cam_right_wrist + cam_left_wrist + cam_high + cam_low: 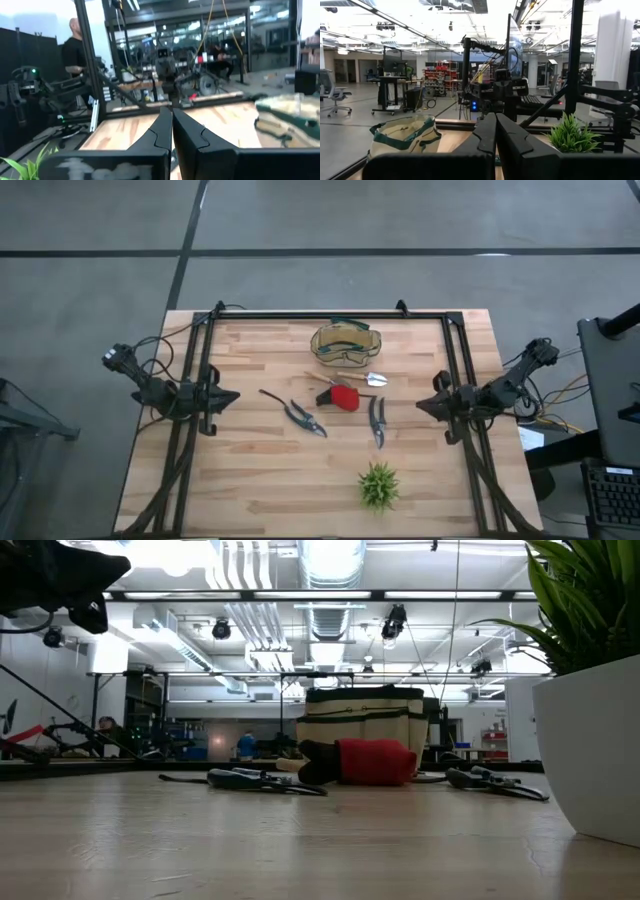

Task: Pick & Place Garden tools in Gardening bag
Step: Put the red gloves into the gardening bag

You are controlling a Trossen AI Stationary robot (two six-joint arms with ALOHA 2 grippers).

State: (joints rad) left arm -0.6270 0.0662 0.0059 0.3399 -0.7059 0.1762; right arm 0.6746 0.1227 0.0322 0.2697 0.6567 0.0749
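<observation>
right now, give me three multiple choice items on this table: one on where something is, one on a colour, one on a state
1. Where does the spiky green plant stand?
A. inside the bag
B. near the table's front edge, apart from the tools
C. on the trowel

2. What colour trims the gardening bag?
A. green
B. blue
C. orange

3. How do the left gripper and right gripper stand?
A. both shut and empty at the table's sides
B. left holds shears
C. right holds the bag

Answers: 1 B, the high view shows it alone below the tools. 2 A, green rim and handles show. 3 A, each wrist view shows fingers together, holding nothing.
</observation>
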